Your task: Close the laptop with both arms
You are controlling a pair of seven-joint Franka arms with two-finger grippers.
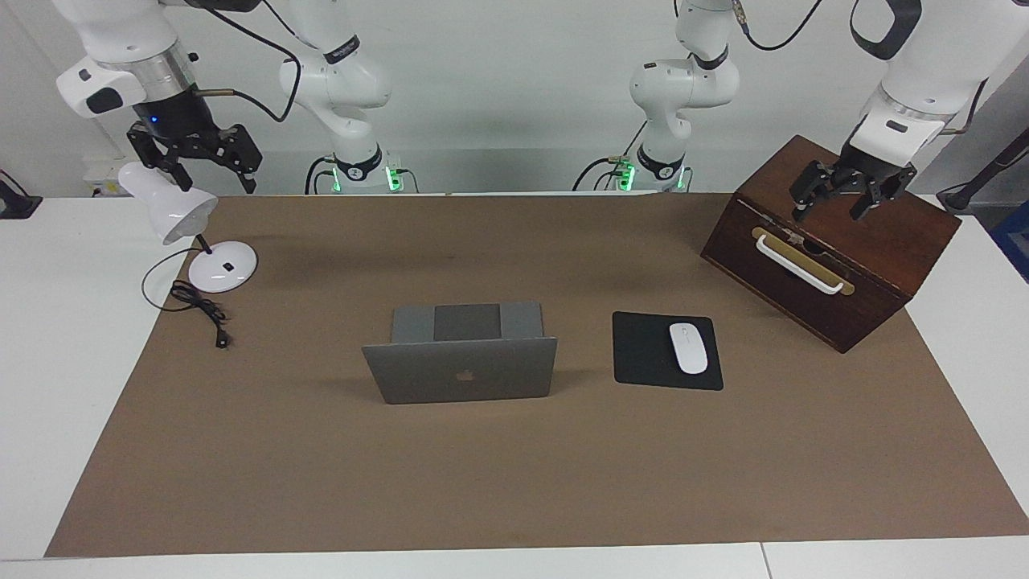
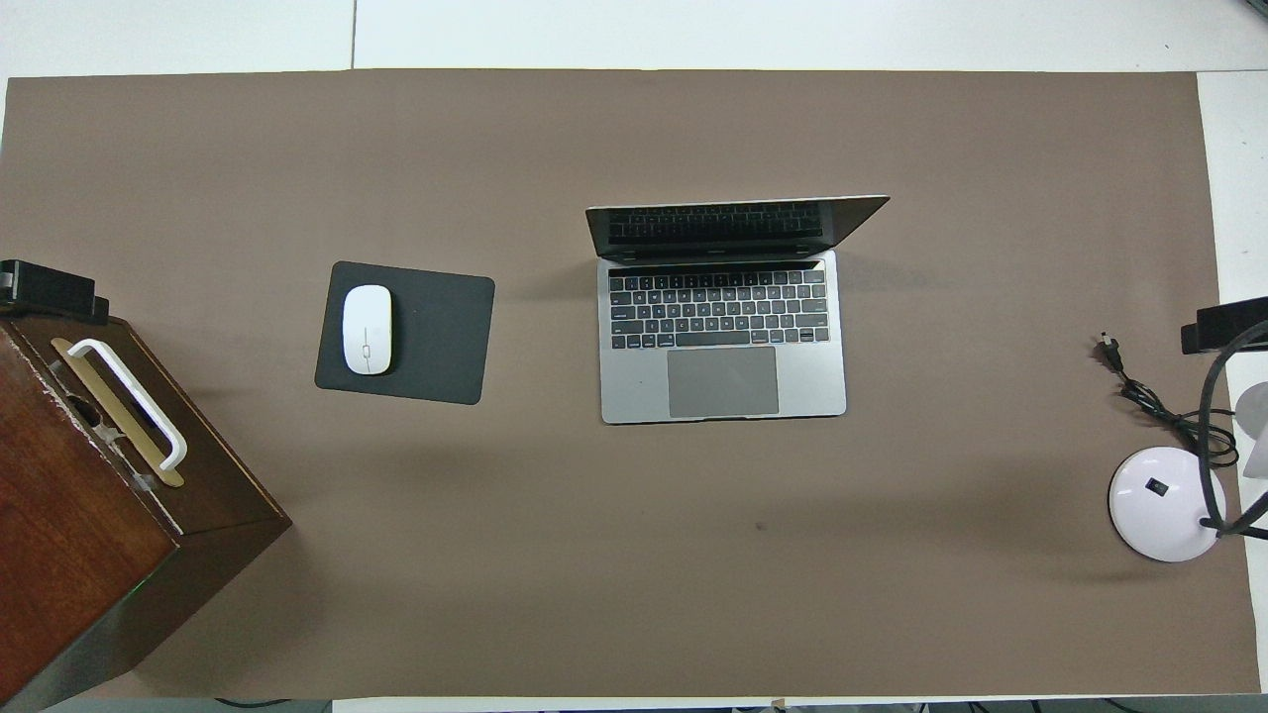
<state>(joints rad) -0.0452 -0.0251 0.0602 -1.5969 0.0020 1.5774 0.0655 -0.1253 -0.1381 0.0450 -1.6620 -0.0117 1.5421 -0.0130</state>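
Laptop (image 1: 460, 378) well apart from fingers (image 1: 804, 211)

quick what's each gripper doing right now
Left gripper: open, empty, over the wooden box.
Right gripper: open, empty, above the lamp.

Probably a robotics lab, two white arms (image 1: 338, 88) at a paper-covered table (image 1: 514, 482)

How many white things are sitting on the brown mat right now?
2: the white computer mouse lies on the black square mouse pad beside the open silver-grey laptop; the white desk lamp stands toward the right arm's end.
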